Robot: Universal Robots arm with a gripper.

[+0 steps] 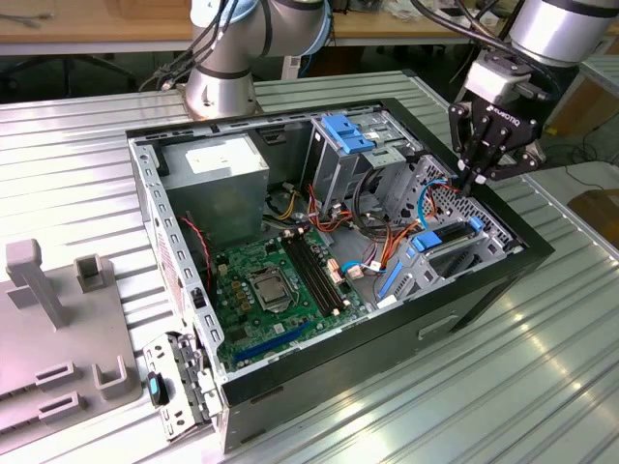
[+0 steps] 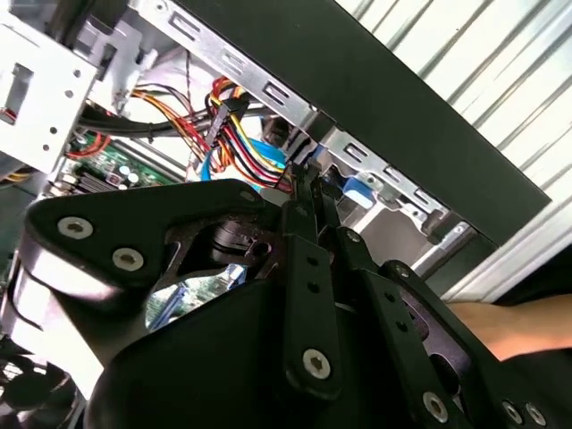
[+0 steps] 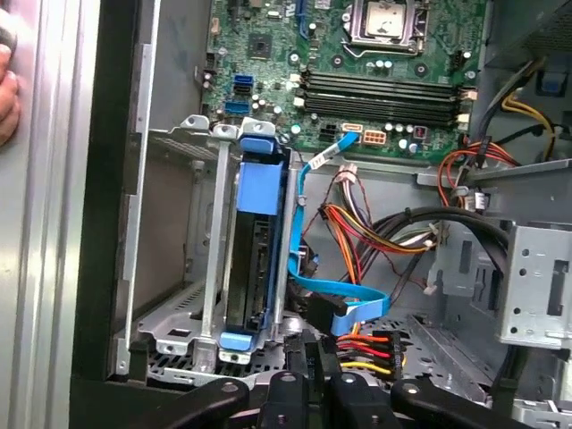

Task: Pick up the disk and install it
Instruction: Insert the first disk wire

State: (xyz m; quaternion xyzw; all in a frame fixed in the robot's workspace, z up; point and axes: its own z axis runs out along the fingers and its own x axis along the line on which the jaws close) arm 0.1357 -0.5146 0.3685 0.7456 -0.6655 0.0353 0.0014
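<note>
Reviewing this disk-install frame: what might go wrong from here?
1. The claw hangs close to the case wall; a slight drift might knock it.
2. Coloured power wires and a blue cable lie beside the disk and could snag.
3. A hand is at the case's side, possibly too near the arm.

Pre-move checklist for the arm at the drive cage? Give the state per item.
1. Disk in the drive cage: ok, it stands in the slot.
2. Gripper empty: cannot tell.
3. Gripper tips clear of the red-yellow power wires: cannot tell, very close.
4. Blue data cable plugged into the disk: cannot tell.
5. People clear: not ok, a hand is beside the case.
</note>
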